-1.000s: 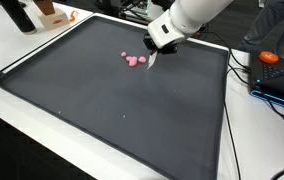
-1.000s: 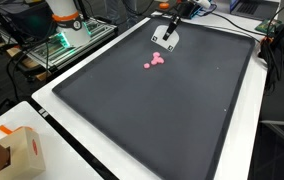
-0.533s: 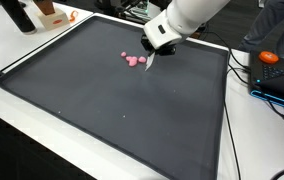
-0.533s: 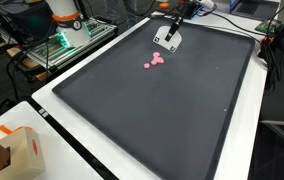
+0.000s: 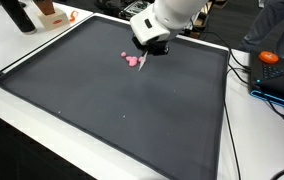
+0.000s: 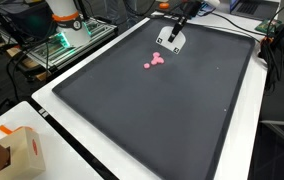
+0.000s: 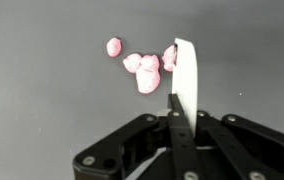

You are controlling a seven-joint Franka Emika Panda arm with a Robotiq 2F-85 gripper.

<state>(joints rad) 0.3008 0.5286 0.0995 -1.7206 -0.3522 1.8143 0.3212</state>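
Several small pink lumps (image 5: 132, 59) (image 6: 154, 63) lie in a cluster on a large dark mat (image 5: 102, 115) (image 6: 172, 120), near its far edge. My gripper (image 5: 145, 52) (image 6: 172, 36) hangs just above and beside them, shut on a broad white flat plate (image 7: 185, 72) that points downward. In the wrist view the gripper (image 7: 174, 112) pinches the plate's lower end. The plate's far end reaches the right side of the pink lumps (image 7: 142, 70) and partly covers one. Whether the plate touches the mat I cannot tell.
A raised rim frames the mat on a white table. An orange object (image 5: 269, 57) and a black laptop (image 5: 282, 82) with cables sit past one side. A cardboard box (image 6: 17, 150) stands at a table corner, and lab equipment (image 6: 67, 30) beyond another edge.
The gripper with the white plate has shifted sideways along the mat, closer to the pink lumps. The lumps have not visibly moved.
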